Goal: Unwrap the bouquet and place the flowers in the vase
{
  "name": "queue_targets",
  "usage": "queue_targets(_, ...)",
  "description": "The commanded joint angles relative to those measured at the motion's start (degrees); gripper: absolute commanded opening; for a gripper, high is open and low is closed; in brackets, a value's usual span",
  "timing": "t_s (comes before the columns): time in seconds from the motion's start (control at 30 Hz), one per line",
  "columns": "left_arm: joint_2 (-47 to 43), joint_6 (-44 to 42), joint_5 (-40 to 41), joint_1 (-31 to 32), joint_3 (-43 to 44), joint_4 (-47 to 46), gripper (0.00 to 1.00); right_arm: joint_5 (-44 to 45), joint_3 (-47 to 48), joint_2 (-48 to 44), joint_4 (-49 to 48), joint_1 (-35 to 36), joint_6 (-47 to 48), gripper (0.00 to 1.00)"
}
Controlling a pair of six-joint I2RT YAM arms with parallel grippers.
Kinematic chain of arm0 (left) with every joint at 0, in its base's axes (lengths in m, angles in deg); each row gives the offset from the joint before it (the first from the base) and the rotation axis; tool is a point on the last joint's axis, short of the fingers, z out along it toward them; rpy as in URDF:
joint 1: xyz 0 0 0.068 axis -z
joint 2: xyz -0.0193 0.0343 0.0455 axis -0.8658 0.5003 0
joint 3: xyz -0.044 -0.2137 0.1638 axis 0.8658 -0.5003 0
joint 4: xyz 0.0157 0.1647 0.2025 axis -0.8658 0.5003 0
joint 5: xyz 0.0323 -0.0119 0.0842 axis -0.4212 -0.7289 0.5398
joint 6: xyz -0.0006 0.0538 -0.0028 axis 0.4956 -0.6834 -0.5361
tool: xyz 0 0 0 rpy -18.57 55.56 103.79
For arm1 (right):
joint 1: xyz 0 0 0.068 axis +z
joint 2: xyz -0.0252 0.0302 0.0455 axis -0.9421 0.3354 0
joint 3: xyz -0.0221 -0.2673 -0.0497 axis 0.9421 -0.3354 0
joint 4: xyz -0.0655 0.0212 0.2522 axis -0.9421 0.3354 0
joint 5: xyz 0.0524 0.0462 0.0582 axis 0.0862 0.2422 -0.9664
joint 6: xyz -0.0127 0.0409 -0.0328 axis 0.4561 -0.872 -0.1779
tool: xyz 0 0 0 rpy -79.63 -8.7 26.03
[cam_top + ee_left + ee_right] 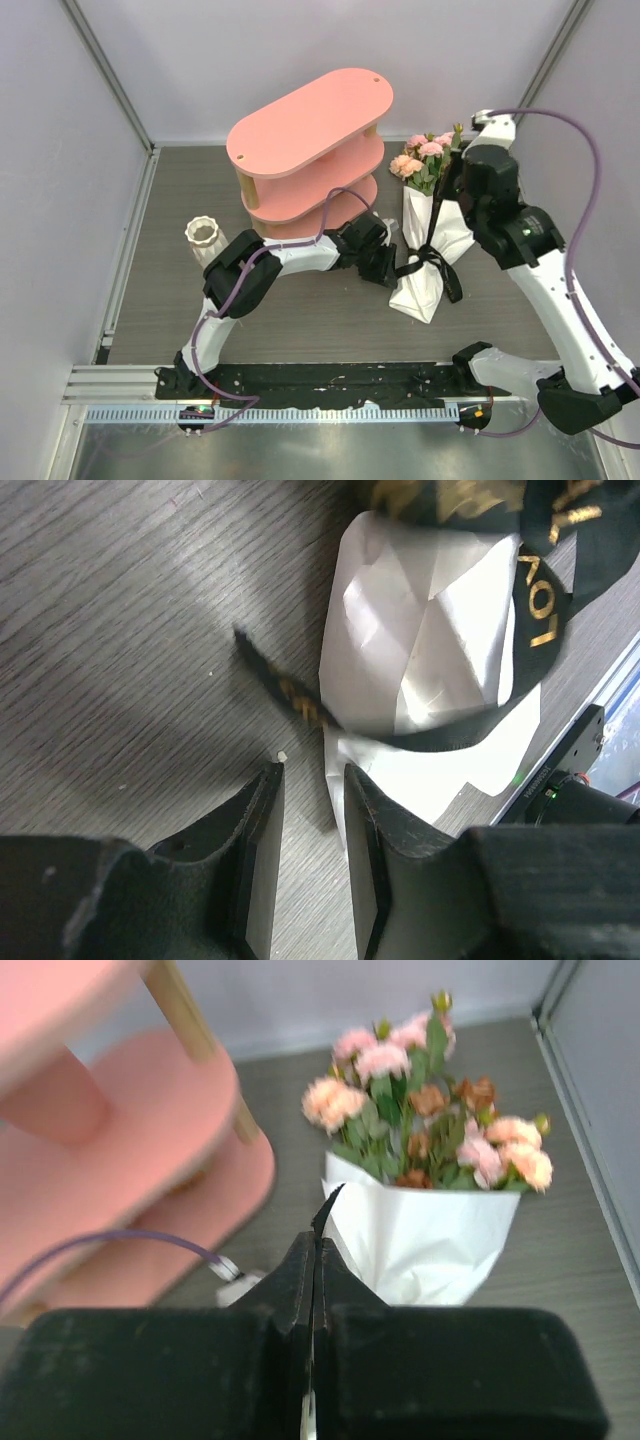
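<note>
The bouquet [425, 240] lies on the table [300, 330] just right of the pink shelf [310, 120], blooms toward the back wall, black ribbon [432, 262] tied round its white paper. The left gripper [310, 770], jaws slightly apart and empty, sits beside the ribbon's tail. The right gripper [315, 1245], jaws closed, is high above the bouquet, pulling up the ribbon. The vase [206, 238] stands well apart, left of the shelf.

I see the bouquet [420, 292] lying wrapped in its white paper cone, a black ribbon [432, 260] knotted round the middle. Its pink, peach and brown flowers [424, 158] point toward twelve o'clock. The ribbed white vase [207, 238] stands upright, well apart at the bouquet's nine o'clock.
</note>
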Motion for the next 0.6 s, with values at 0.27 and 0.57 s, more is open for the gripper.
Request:
queue_targets(0.27, 1.26, 0.29, 1.18, 0.45, 1.47, -0.01, 0.35, -5.83, 33.18, -0.89, -2.17, 0.30, -2.79, 0.01)
queue_targets(0.57, -3.04, -0.94, 2.15, 0.45, 1.12, 1.57, 0.39, -12.07, 35.30, -0.80, -6.05, 0.30, -3.93, 0.01)
